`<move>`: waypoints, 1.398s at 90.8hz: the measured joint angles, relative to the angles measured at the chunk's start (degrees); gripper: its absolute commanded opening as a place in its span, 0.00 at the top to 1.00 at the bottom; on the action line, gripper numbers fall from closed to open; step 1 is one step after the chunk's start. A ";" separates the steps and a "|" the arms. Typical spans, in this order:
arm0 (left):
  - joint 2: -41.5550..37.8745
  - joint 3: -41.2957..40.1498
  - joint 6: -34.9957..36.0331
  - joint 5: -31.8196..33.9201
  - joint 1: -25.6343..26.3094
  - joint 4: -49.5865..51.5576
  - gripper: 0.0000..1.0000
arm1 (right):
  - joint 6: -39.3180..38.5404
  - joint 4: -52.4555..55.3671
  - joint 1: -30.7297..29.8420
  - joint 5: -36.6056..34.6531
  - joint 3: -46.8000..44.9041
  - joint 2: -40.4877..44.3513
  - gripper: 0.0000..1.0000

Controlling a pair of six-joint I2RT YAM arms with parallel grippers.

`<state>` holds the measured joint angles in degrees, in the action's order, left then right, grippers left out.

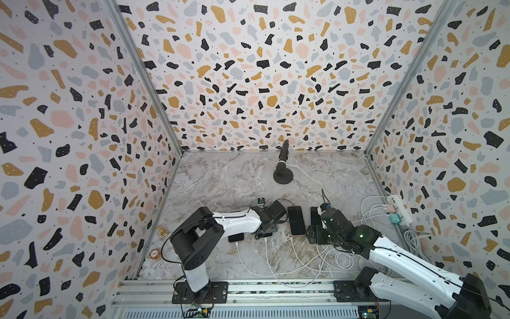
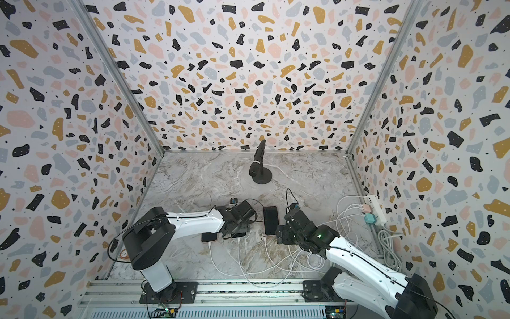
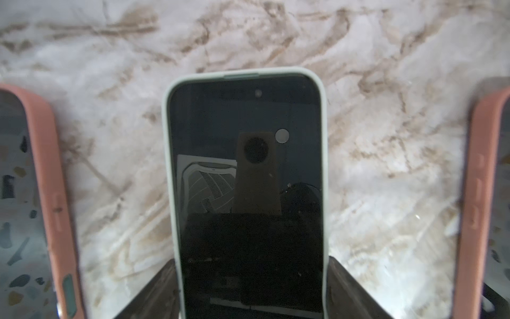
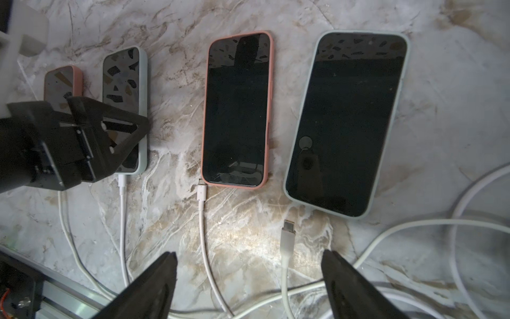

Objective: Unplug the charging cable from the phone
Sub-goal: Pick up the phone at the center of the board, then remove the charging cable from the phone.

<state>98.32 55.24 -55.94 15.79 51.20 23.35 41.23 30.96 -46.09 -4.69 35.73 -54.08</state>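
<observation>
Phone (image 3: 245,165) straddled by left hand (image 3: 252,262), plug (image 4: 122,182) at near end.
It is laid lengthwise away from the robot on the table (image 4: 240,226) (mint case); the flanking jaws grip it. The open, empty right hand (image 4: 248,253) is held right of the plug.

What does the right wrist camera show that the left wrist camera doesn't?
Only the right wrist view shows a fourth phone, pale green, with an unplugged connector lying free near it, plus white cables. Both wrist views show their own camera's reflection in a screen. Both show the other pale-green phone between the left gripper's fingers, flanked by two pink-cased phones, on the marble table.
</observation>
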 measured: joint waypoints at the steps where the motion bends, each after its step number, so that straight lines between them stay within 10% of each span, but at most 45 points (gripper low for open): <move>1: -0.42 -0.31 0.00 -0.15 0.02 -0.15 0.37 | -0.15 -0.09 -0.33 -0.26 0.00 -0.07 0.15; 28: -12.09 -7.78 -0.15 -0.24 1.18 -9.07 0.37 | -4.00 -8.74 -5.27 -7.23 -5.31 7.48 0.12; 127: -29.22 -14.40 -6.86 7.67 2.51 -16.00 0.38 | -7.69 -47.82 -14.32 12.83 -11.87 -12.20 0.33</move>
<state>69.10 40.84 -62.81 23.46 53.71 7.35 33.54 -16.86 -60.40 8.14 23.86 -66.28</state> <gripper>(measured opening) 0.746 0.695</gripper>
